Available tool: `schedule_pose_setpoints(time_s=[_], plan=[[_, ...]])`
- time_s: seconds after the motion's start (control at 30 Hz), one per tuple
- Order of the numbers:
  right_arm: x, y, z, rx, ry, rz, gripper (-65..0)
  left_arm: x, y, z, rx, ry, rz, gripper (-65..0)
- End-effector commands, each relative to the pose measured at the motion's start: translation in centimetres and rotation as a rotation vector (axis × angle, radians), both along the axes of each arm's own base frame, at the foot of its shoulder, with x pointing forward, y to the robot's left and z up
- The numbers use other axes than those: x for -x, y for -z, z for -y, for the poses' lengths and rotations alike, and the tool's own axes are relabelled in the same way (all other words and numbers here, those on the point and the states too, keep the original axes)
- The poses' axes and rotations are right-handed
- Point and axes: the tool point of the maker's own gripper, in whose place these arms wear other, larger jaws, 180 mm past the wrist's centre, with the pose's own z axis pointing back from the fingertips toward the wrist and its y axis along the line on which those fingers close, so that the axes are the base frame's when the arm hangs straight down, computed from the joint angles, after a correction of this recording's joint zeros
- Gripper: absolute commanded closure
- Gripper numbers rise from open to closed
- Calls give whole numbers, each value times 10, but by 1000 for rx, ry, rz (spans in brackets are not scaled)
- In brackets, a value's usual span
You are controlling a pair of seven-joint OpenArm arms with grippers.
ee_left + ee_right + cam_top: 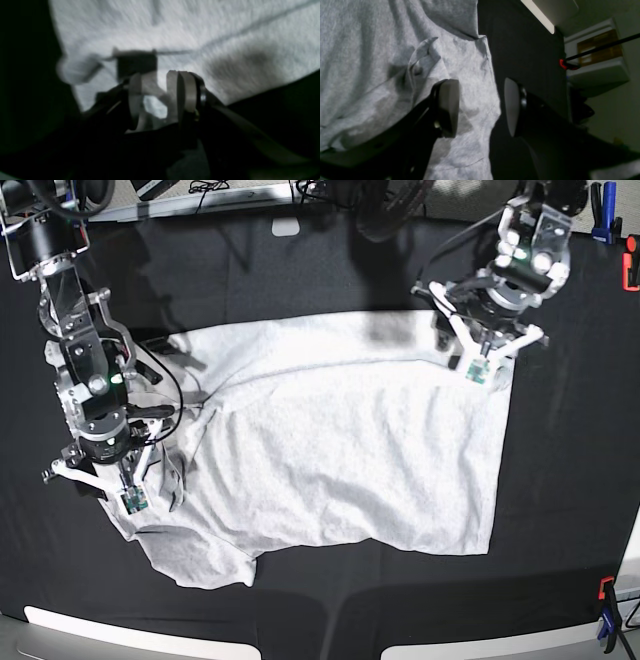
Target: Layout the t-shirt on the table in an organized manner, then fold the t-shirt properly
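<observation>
The right pincer (481, 107) sits spread wide with nothing in it, one finger over the crumpled sleeve end of the t-shirt (340, 450) and the other over bare black counter (560, 480). The shirt lies mostly flat mid-counter. Further back, the left pincer (160, 95) is partly open above the shirt's far corner, nothing between its fingers.

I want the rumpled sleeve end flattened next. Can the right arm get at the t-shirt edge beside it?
Probably yes. The right gripper stands open astride the t-shirt edge, one finger over cloth, the other over the bare table. Nothing lies between.
</observation>
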Motion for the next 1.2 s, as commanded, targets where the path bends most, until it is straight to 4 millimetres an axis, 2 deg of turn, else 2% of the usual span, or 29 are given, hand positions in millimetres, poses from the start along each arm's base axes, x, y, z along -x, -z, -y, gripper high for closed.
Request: schedule_pose_setpoints(time_s=[0.0,0.13,0.27,0.33,0.53,0.6,0.73,0.87,1.03,1.1,1.17], plan=[[-10,-21,5,19,0,69,-286,-11,-7,-2,4,-10,45,-220],[-10,-21,5,19,0,69,-286,-29,-5,-3,5,-24,73,-220],[-10,-21,5,20,0,69,-286,-52,-5,-10,-13,-38,89,-220],[-10,-21,5,20,0,69,-286,-63,2,-17,-29,-51,84,-220],[-9,-21,5,20,3,65,-286,-75,57,-60,-155,-110,-50,-220],[-9,-21,5,20,2,66,-286,-77,68,-72,-197,-122,-82,-220],[-8,-17,2,-23,0,50,-286,-77,68,-75,-213,-132,-121,-220],[0,2,-9,-83,-29,-51,-286,-74,69,-75,-215,-130,-128,-220],[14,17,-5,-59,-25,-93,-286,-66,74,-76,-222,-132,-158,-220],[16,20,-5,-53,-30,-95,-286,-70,68,-74,-219,-127,-137,-220],[18,21,-4,-43,-31,-96,-286,-79,53,-70,-231,-114,-87,-220]])
